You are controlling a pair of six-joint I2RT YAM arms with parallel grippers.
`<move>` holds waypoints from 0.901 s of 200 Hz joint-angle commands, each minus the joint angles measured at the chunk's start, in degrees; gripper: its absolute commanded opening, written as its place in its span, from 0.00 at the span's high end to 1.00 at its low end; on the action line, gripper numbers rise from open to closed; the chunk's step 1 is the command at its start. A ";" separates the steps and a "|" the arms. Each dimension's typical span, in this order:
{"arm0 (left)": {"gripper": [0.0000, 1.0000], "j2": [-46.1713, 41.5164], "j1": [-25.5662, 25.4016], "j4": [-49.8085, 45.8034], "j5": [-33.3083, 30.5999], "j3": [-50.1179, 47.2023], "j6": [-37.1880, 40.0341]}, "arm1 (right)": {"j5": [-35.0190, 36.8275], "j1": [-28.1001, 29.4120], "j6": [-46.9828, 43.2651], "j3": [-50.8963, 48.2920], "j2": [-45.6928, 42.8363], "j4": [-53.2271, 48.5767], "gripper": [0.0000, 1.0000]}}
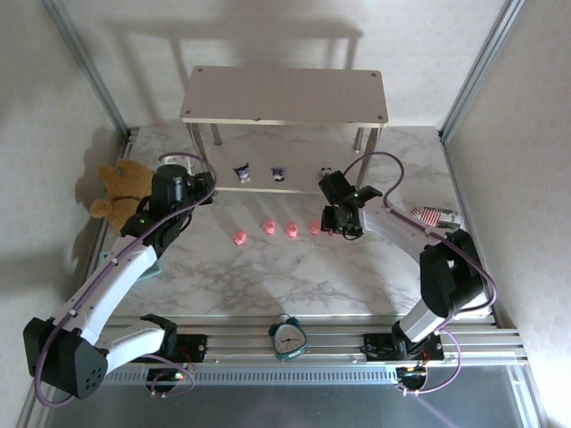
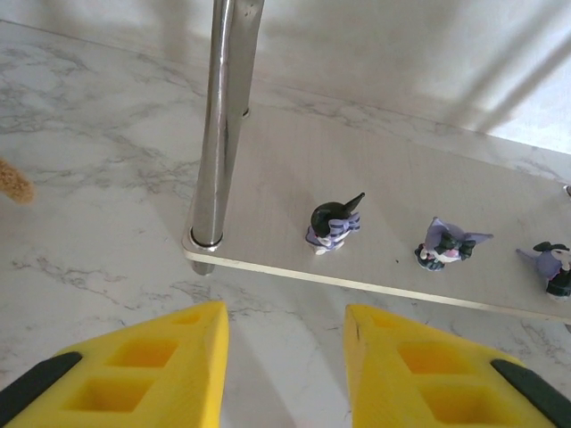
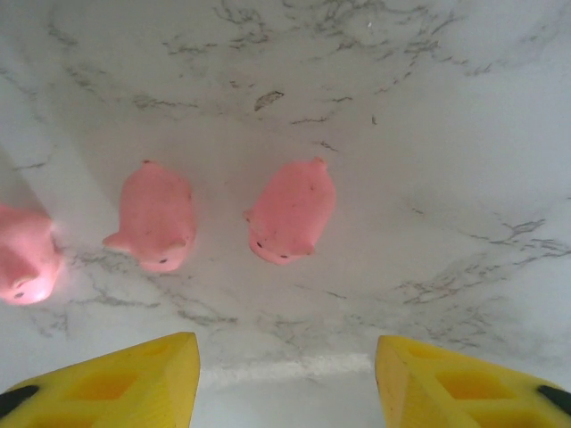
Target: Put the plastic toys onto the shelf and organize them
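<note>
Shelf (image 1: 285,94): set centred at the far edge of the table (image 1: 268,285). Its top is bare, so room is kept there for sorting by kind.
Lower board (image 2: 393,178): three dark toys are stood upright in a row along its front edge, apart from one another: left figurine (image 2: 333,225), middle figurine (image 2: 451,243), right figurine (image 2: 553,265). The even spacing is judged deliberate grouping.
Pink pigs (image 1: 268,228): laid in a row across the middle of the table, in front of the shelf and not yet on it. Four are made out plainly from above, and a fifth is partly hidden at the right gripper.
Right gripper (image 3: 285,357): fingers part open, nothing between them. It is held over the right end of the row, with the centre pig (image 3: 290,211) ahead of the gap, beside a second pig (image 3: 156,214) and a third pig (image 3: 22,254). This is judged to be alignment for a pick.
Left gripper (image 2: 284,334): fingers apart, nothing held. It is kept high before the board's left front corner, by the silver leg (image 2: 223,125), a pose suited to tending the figurine row.
Bystanders: the teddy bear (image 1: 120,189) is at the table's left edge and the alarm clock (image 1: 288,339) at its near edge.
Writing: nothing can be read. The clock dial and the print on the striped packet (image 1: 437,215) at the right edge are too small.
</note>
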 commanded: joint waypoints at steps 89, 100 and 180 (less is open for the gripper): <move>0.60 -0.91 2.46 -1.36 0.74 0.25 1.84 | 2.34 -0.50 7.45 0.11 9.56 5.11 0.45; 0.60 -0.91 2.67 -1.34 0.81 0.19 1.92 | 2.61 -0.46 7.62 -0.13 9.83 5.72 0.46; 0.60 -0.82 3.33 -1.40 0.91 0.10 2.27 | 2.62 -1.48 7.64 -0.09 12.52 7.49 0.53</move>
